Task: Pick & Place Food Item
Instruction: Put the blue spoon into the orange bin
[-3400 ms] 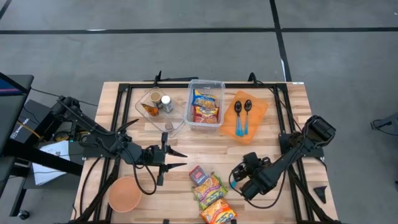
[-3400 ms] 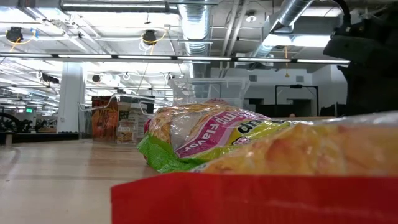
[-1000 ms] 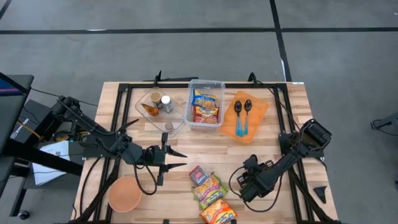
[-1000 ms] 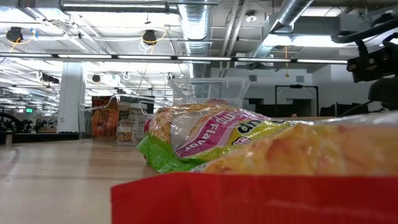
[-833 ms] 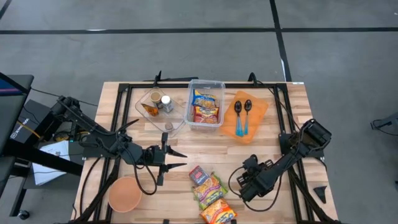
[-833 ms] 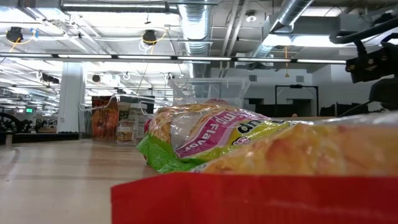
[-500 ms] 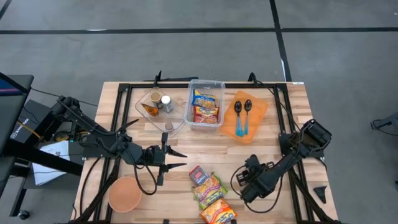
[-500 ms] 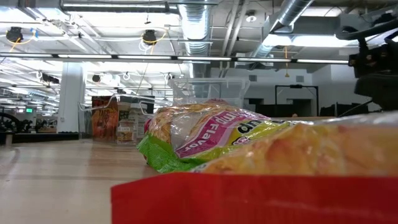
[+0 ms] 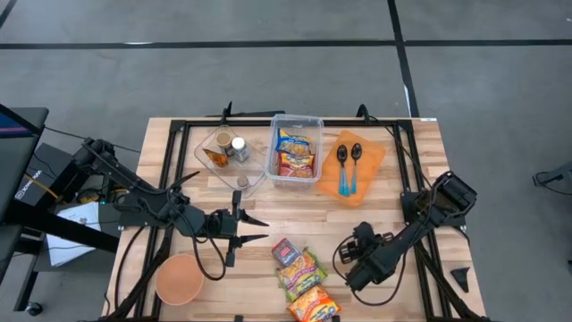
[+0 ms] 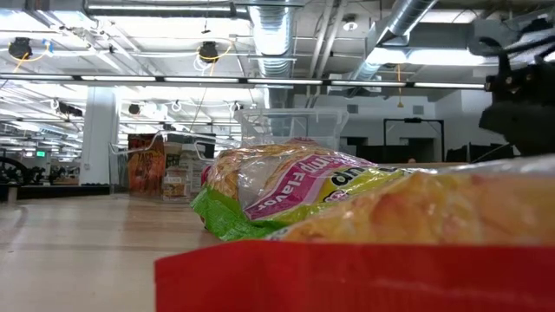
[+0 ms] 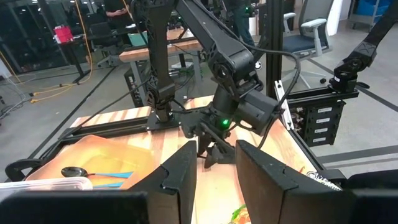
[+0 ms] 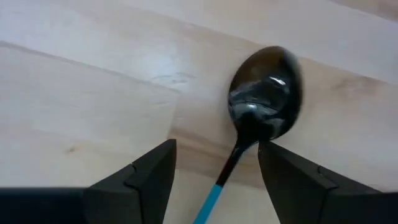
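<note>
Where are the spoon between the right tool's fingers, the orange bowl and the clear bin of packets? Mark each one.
spoon (image 12: pixel 264 93), right wrist view, on its black bowl.
orange bowl (image 9: pixel 179 279), high view, on its bare inside.
clear bin (image 9: pixel 297 118), high view, on its far rim.

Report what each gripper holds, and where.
Nothing, it seems: the right gripper jaws straddle the spoon at its blue handle, gaps either side; the left gripper is empty.

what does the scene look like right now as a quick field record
left gripper: open, empty, waiting mid-table
right gripper: open, low over the table, right of the packets
spoon: black bowl, blue handle running between the right gripper's fingers
snack packets: three, at the front edge
clear bin: two packets inside
orange mat: two spoons on it
</note>
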